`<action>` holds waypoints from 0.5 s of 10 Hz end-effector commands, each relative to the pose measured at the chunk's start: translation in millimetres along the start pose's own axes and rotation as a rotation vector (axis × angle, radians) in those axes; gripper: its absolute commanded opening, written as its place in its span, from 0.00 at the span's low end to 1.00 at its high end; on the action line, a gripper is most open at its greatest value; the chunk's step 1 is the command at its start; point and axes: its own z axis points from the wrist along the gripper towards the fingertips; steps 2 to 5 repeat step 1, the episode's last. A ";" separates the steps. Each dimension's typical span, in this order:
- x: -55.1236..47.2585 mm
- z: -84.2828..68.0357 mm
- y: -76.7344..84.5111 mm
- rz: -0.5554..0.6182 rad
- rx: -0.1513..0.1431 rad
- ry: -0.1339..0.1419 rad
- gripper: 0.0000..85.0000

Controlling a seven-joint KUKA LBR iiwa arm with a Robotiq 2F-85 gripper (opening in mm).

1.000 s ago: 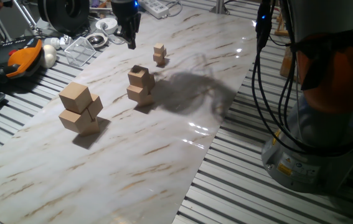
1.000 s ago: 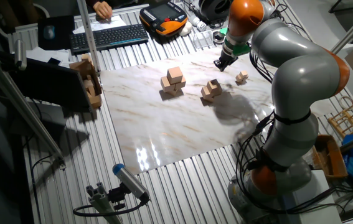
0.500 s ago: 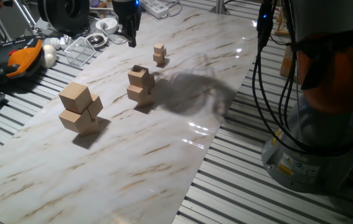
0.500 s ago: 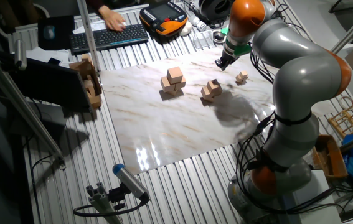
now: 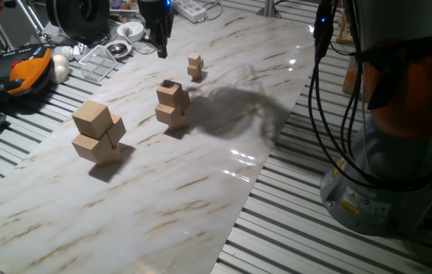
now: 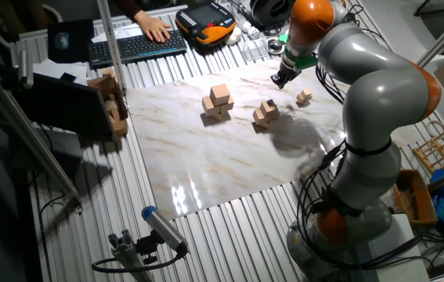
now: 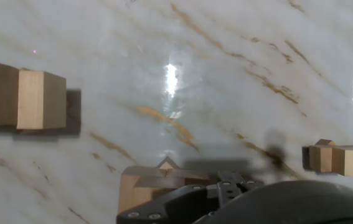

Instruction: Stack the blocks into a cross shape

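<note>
Hovering above the marble table, the gripper is positioned at 10 o'clock from the blocks; whether its fingers are parted cannot be told. Nothing is grasped.

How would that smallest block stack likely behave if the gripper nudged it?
The smallest block stack would probably topple or scatter: it stands taller than wide on tiny cubes. The glossy marble tabletop suggests they would slide easily. They look like rigid, light wood, unlikely to deform under the gripper.
</note>
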 end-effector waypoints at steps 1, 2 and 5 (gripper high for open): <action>0.4 -0.6 0.2 -0.005 0.001 0.002 0.00; 0.4 -0.6 0.2 -0.005 0.001 0.002 0.00; 0.4 -0.6 0.2 -0.005 0.001 0.002 0.00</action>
